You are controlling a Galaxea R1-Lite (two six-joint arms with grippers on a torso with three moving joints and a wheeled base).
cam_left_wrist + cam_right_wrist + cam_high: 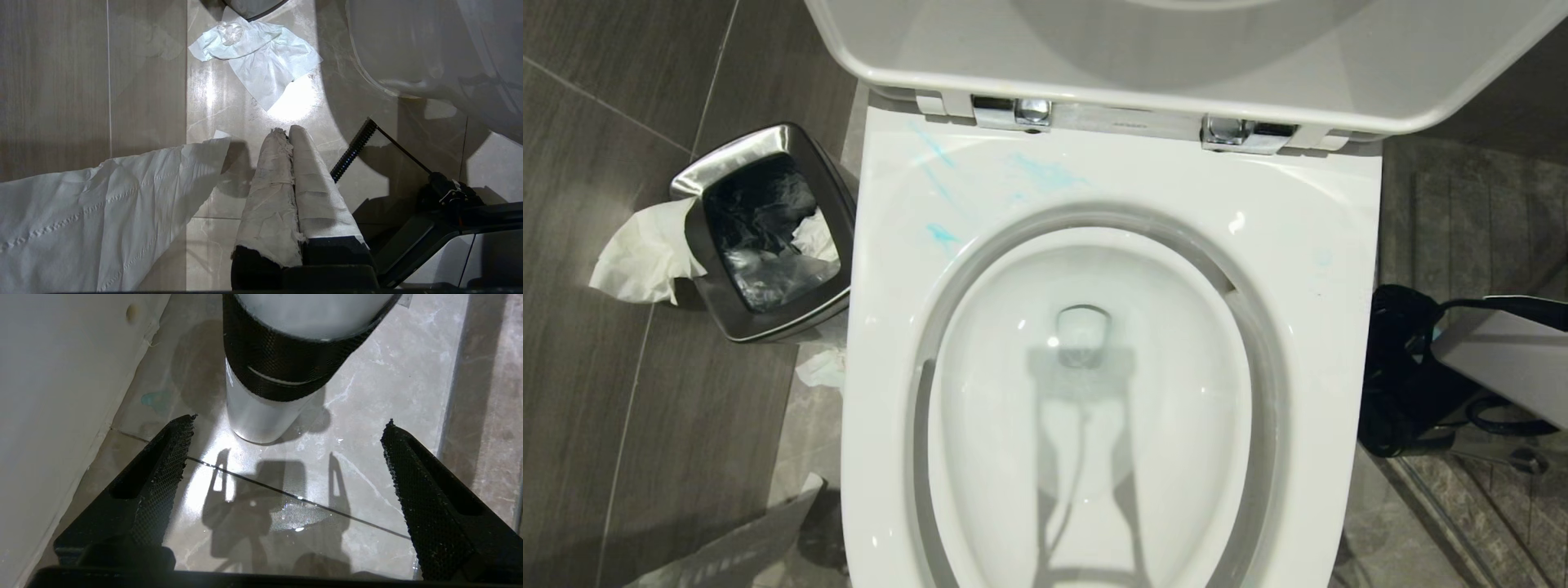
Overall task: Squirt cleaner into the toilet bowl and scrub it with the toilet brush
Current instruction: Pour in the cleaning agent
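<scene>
Right gripper [286, 424] hangs wide open over the marble floor beside the large white glossy ceramic toilet bowl [1094, 408], empty. Left gripper [292, 143] sits pinched shut, parked low. A cylinder, likely the cleaner or brush holder, stands ahead; best reach it first, then centre the jaws squarely.

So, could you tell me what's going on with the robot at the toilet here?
Neither gripper is handling anything at the moment. The toilet bowl stands open with the lid up, and blue-green smears mark the seat. The right gripper hangs open and empty just above the floor, beside the toilet's base, facing a cylindrical object standing on the tiles. The left gripper, its fingers wrapped in tissue, is shut and holds nothing, low over the floor near a crumpled tissue. That object is likely the cleaner bottle or the brush holder.
</scene>
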